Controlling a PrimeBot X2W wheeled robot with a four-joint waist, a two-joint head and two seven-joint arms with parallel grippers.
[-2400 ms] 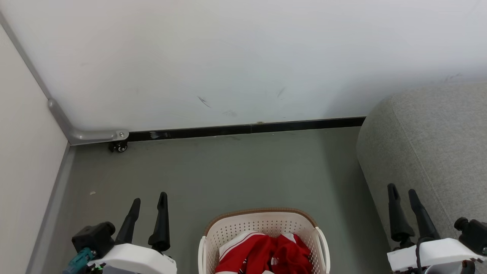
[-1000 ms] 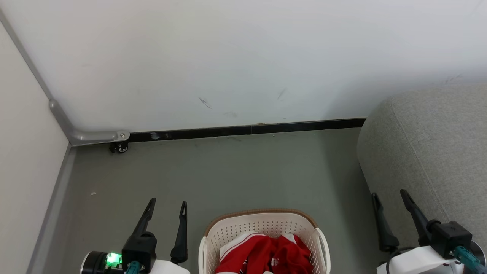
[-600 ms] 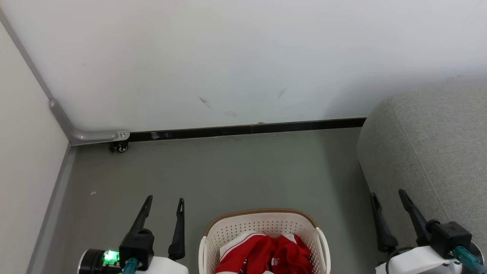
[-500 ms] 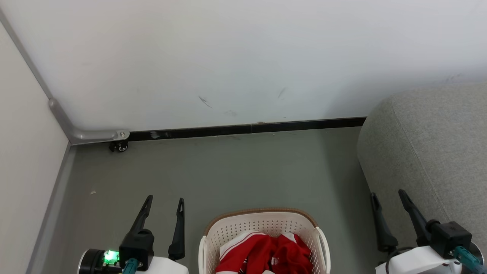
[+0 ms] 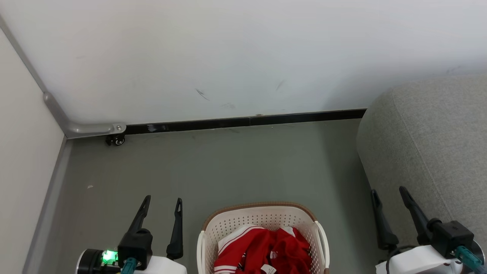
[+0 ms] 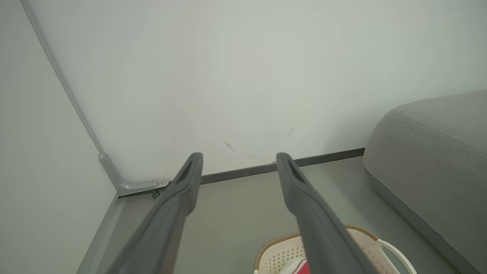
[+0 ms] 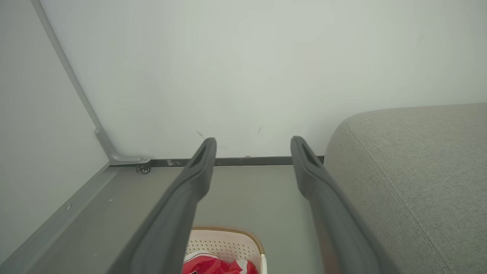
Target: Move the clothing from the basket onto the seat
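Red clothing [image 5: 262,251] with white stripes lies crumpled in the cream basket [image 5: 262,220] on the floor at the bottom centre of the head view. The grey seat [image 5: 430,140] rises at the right. My left gripper [image 5: 161,198] stands open to the left of the basket, nothing between its fingers. Right of the basket, in front of the seat, my right gripper [image 5: 388,191] is open and empty too. The left wrist view shows my left gripper [image 6: 239,155], the basket [image 6: 365,239] and the seat [image 6: 430,152]. In the right wrist view are my right gripper [image 7: 253,140], the clothing [image 7: 217,265], the basket [image 7: 228,241] and the seat [image 7: 414,167].
A white wall [image 5: 236,57] with a black skirting strip [image 5: 243,121] closes the back. A pale panel [image 5: 26,144] with a grey metal frame stands at the left, a small caster [image 5: 116,140] at its corner. Grey floor [image 5: 228,163] lies between basket and wall.
The whole head view has shifted up a little, so the camera has tilted down and more of the basket shows. Both grippers stay open and in place.
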